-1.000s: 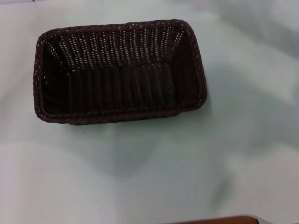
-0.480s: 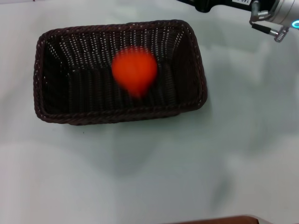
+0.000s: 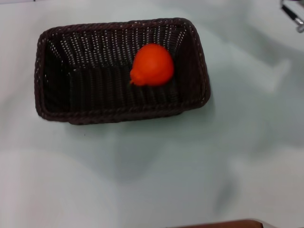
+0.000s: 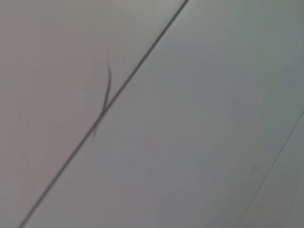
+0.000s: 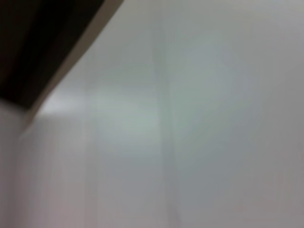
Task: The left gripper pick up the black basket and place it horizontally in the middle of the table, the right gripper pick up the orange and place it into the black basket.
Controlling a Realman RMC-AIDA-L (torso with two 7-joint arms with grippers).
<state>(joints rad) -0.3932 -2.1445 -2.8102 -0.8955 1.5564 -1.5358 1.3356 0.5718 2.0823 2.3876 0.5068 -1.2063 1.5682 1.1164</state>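
Observation:
The black basket (image 3: 121, 71) lies lengthwise in the upper left part of the white table (image 3: 152, 166) in the head view. The orange (image 3: 152, 65) rests inside it, toward its right end, narrowed end pointing left. Neither gripper's fingers show in any view. Only a small metal part of the right arm (image 3: 293, 12) shows at the top right corner of the head view, away from the basket. The left arm is out of the head view. The left wrist view shows a plain grey surface with a dark line (image 4: 102, 111). The right wrist view shows a pale blurred surface with a dark edge (image 5: 42, 42).
A brown edge (image 3: 223, 224) shows at the bottom of the head view, at the table's near side. White table surface surrounds the basket on all sides.
The orange appeared in the basket, blurred in motion half a second ago, and now lies still toward the right end. The right arm has drawn back toward the top right corner.

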